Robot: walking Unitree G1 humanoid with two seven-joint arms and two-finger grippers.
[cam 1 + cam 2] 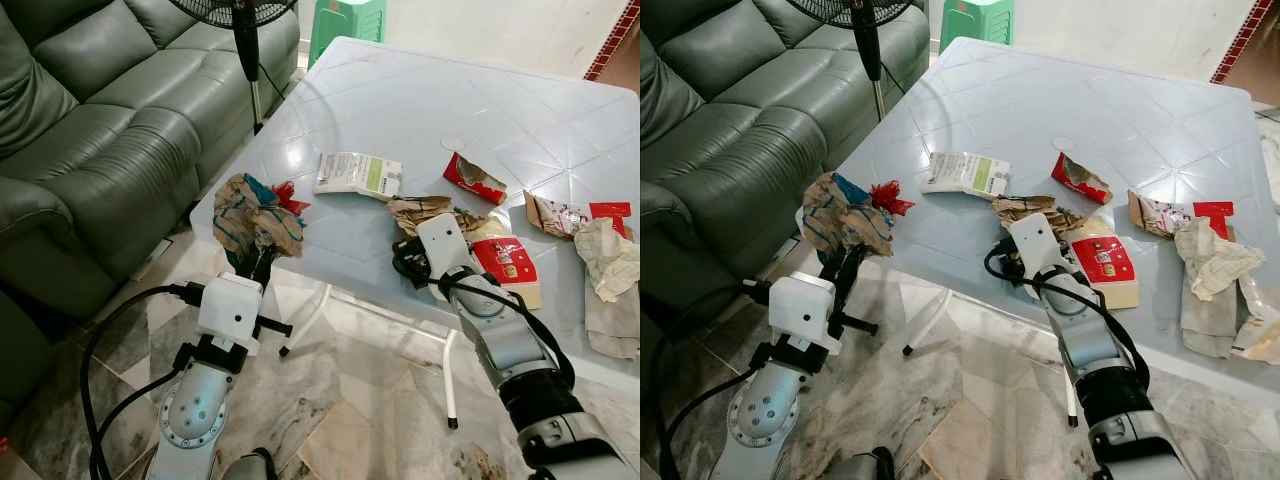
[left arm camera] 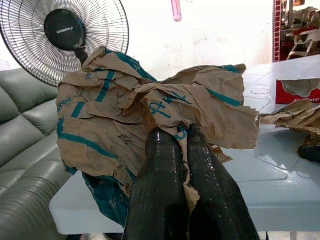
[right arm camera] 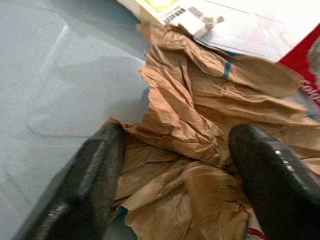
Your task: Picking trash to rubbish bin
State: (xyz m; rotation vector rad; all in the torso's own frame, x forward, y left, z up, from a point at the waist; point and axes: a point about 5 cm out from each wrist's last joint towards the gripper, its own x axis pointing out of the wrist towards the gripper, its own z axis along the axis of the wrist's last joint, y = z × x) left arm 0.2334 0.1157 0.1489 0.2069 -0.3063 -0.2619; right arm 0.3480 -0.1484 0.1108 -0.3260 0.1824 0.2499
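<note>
The left gripper (image 2: 182, 145) is clenched on a crumpled brown paper bag with teal print (image 1: 255, 215), pinching a fold of it at the near left corner of the pale blue plastic table (image 1: 400, 110); in the left wrist view the 2 black fingers (image 2: 160, 190) press together with paper caught between them, and most of the bag spreads loose above the pinch. A scrap of red wrapper (image 1: 286, 195) sits against the bag's far side and may or may not come along with it. The right gripper (image 3: 175, 165) stands spread wide over a second wad of brown paper (image 1: 425, 212) near the table's near edge, 1 finger on either side of the wad and nothing yet grasped. Further right lie a red and white carton (image 1: 508, 265), a torn red box (image 1: 474, 177), a torn red and white wrapper (image 1: 575, 215) and a crumpled grey-white cloth or paper (image 1: 608, 265); a white printed packet (image 1: 357, 175) lies in the middle. A green sofa (image 1: 90, 130) and a standing fan (image 1: 245, 30) are to the left, and I cannot see a rubbish bin. The main risk on the left is the thin hold: with only a fold gripped, the bag could tear or slip free as it is carried. On the right, shutting the fingers may catch only a loose flap, or nudge the carton just beside the wad toward the table's edge.
</note>
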